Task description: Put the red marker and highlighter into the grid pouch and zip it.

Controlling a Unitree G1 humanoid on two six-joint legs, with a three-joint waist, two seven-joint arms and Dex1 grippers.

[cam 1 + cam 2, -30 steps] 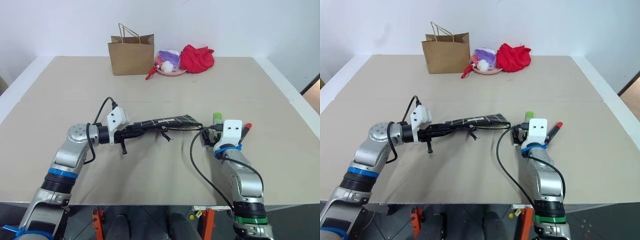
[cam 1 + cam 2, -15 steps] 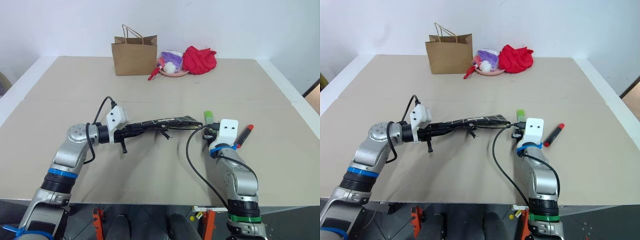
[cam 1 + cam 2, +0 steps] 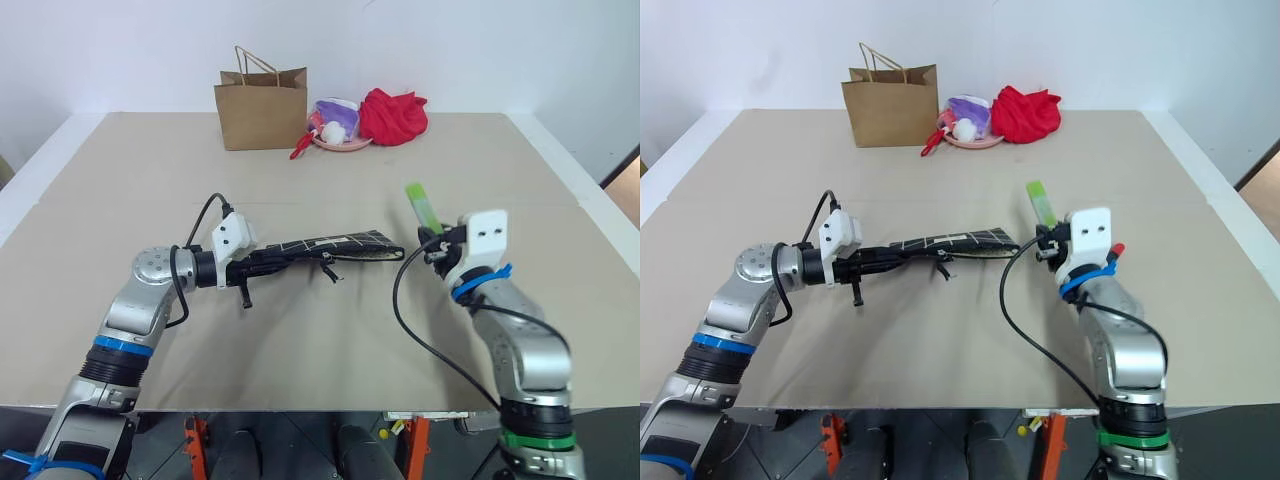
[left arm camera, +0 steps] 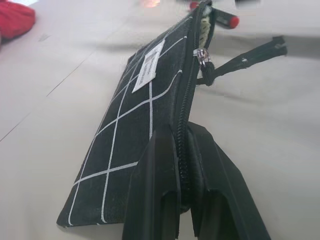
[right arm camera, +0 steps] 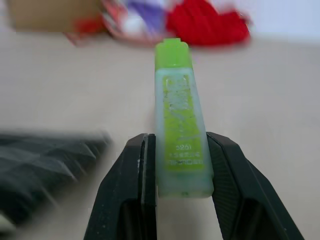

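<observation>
Above table: R arm raised w/ highlighter

Wide beige bench seen from above, with a few things at its far edge and one near the middle.

At the far edge a brown paper bag stands upright with its handles up. Just beside it sits a pink dish holding purple and white items, with a red-handled utensil leaning off its near side onto the bench. A crumpled red cloth lies right next to the dish. Nearer, a red marker lies on the bench, mostly hidden behind the right arm. A faint seam crosses the bench from side to side. The nearest stretch of the surface is bare.
</observation>
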